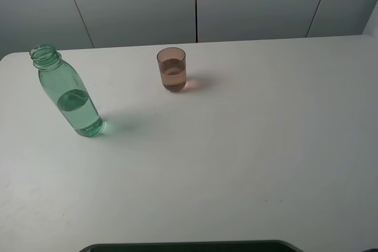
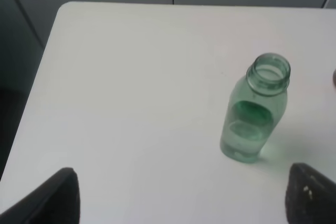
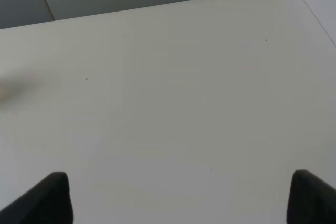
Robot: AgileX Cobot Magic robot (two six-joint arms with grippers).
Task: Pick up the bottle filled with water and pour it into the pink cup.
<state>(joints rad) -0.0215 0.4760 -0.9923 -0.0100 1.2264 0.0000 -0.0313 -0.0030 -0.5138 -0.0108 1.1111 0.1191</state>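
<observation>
bottle (image 1: 69, 95): stands upright on the desk (image 1: 248, 146), long axis vertical, mouth up and uncapped; it sits beside the cup, towards the desk's left edge.
bottle from left jaws (image 2: 181, 198): ahead of them and off to one side, nearer one finger than the other, clear of both; nothing lies between.
nearer arm: the left, I'd judge; its wrist view has the bottle close in front, while the right wrist view shows only bare desk.
left jaws: spread wide, holding nothing.
right jaws (image 3: 178, 198): fingers stand far apart at the frame corners, nothing between them.
cup (image 1: 172, 69): upright, further back on the desk than the bottle and well apart from it, open mouth up.
bottle contents: clear water, roughly to half height.
cup contents: seems to hold some liquid already, about halfway; the tinted wall makes it hard to be sure.
coming move: probably the left jaws shifting sideways to centre on the bottle's body, then closing across its width.
</observation>
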